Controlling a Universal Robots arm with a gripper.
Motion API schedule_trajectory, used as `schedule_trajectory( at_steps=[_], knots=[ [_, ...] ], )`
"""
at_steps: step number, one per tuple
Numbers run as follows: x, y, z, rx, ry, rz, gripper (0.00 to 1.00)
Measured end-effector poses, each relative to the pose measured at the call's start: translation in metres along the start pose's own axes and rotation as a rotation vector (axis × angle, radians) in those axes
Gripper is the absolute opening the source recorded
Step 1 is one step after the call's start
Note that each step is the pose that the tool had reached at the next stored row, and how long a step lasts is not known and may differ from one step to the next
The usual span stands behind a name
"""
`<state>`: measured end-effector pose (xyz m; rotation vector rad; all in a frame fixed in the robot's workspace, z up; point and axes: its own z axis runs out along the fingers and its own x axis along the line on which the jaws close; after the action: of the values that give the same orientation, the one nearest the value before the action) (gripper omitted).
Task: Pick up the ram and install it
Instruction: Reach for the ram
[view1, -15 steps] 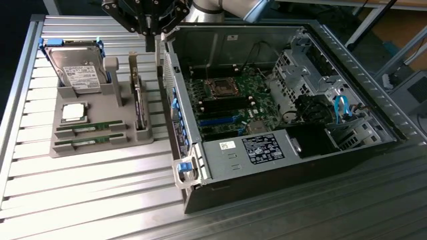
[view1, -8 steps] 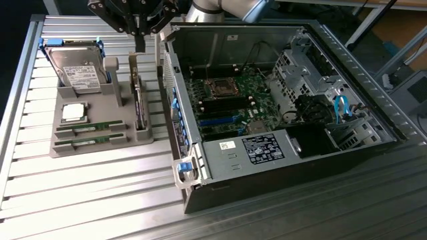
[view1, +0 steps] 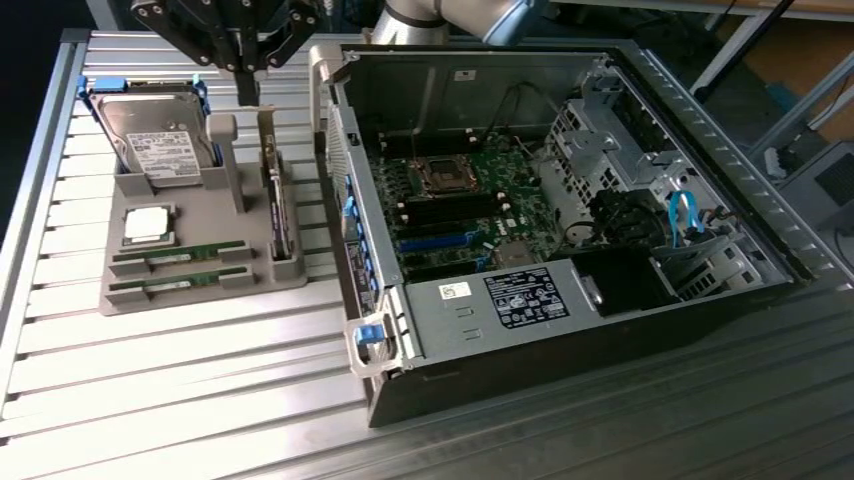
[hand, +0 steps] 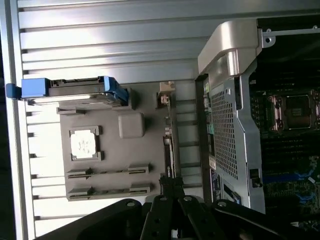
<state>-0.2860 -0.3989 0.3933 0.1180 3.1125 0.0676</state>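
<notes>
Pincer (view1: 250, 98) hangs above the far end of the grey parts tray (view1: 200, 300). It sits over the gap between the hard drive (view1: 160, 140) and the upright expansion card (view1: 278, 205). Fingers are clenched together with nothing between them. In the wrist view the pincer (hand: 170, 182) tips sit just above the top edge of the expansion card (hand: 170, 145).

The ram (view1: 180, 254) sits in its seat at the near end of the tray, with a second ram stick (view1: 178, 285) in the parallel seat just beside it. Neither is touched, and the pincer is well apart from both. From the wrist view the ram (hand: 107, 171) and the second ram stick (hand: 109, 190) read as thin lines, so they appear to stand on edge. Judgement: that leaves the long top edge free for narrow fingers to pinch from above, and the end clips keep each stick at a fixed spot.

The CPU chip (view1: 147, 225) lies flat in its own recess between the drive and the ram.

The computer case (view1: 574, 300) lies on its side on the slatted bench (view1: 174, 390) at the exterior view's right, just beside the tray. Its side panel is off and the motherboard (view1: 461, 215) faces up. Judgement: this gives straight-down access for seating a part.

Status: pick not yet made.
</notes>
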Motion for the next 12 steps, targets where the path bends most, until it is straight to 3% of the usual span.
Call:
schedule_trajectory(
  at_steps=[3,6,12],
  knots=[
    [0.007,-0.0005,-0.0002,0.0,-0.0001,0.0,0.1],
    [0.02,-0.0015,-0.0005,0.0,0.0,0.0,0.1],
    [0.034,-0.0026,-0.0009,0.0,0.0,0.0,0.1]
  ],
)
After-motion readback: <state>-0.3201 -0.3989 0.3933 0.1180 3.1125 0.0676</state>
